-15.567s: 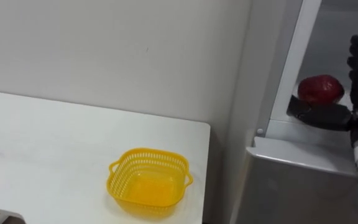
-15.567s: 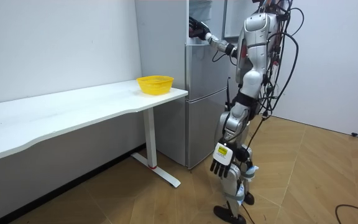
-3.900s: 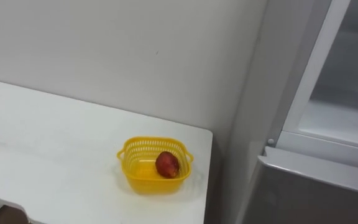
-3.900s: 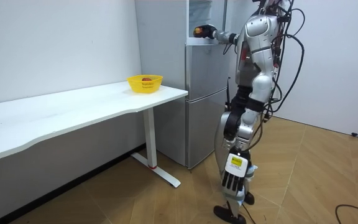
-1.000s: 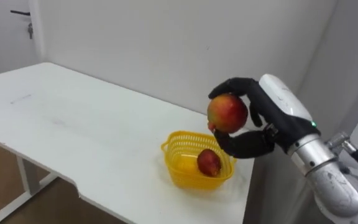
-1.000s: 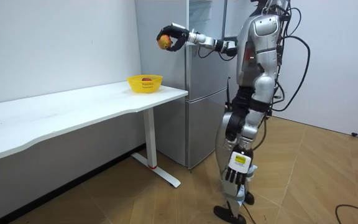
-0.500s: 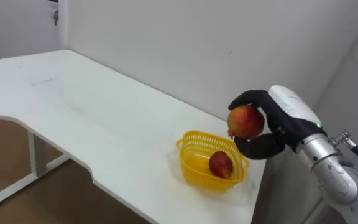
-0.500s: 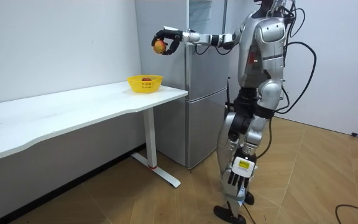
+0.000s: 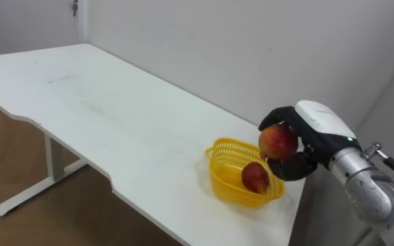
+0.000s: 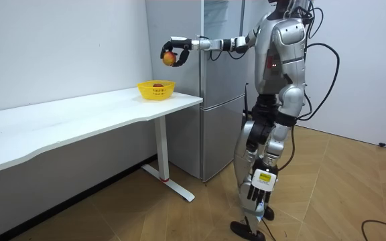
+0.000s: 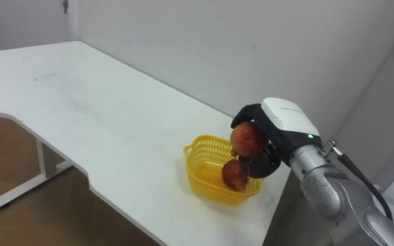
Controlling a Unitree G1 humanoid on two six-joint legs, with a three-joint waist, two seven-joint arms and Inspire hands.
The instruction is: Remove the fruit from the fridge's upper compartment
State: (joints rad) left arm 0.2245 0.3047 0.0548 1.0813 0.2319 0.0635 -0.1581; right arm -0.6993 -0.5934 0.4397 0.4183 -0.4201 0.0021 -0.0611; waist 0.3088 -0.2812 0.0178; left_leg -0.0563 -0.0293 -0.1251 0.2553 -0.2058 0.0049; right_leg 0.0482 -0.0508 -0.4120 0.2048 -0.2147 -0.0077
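- The right hand (image 9: 322, 128) reaches in from the right, its white back turned up. Its dark fingers and thumb are curled round a red-and-yellow fruit (image 9: 278, 141), cupping it from behind and beneath.
- The held fruit is round and smooth. It is mostly red, with a yellow-orange blush on the side facing the camera.
- The fruit is in the air and touches nothing but the hand. The room view shows it well above the table top, higher than the basket and a little to the fridge side of it.
- Just below and beyond the hand stands a yellow basket (image 9: 226, 183). It is plastic, with slotted walls and a small handle at each end, and sits upright on the table.
- Inside the basket lies a second fruit (image 9: 255, 177) of a darker, more even red, resting toward the wall nearest the hand.
- The white table (image 9: 115, 116) carries the basket near its end beside the fridge, and runs away to the left along a pale wall (image 9: 252, 41).
- In the room view, the robot stands upright on the wooden floor before the grey fridge (image 10: 213, 100), its right arm stretched level toward the table.
- The left hand (image 10: 254, 191) hangs beside its leg, fingers loose and pointing down, holding nothing.
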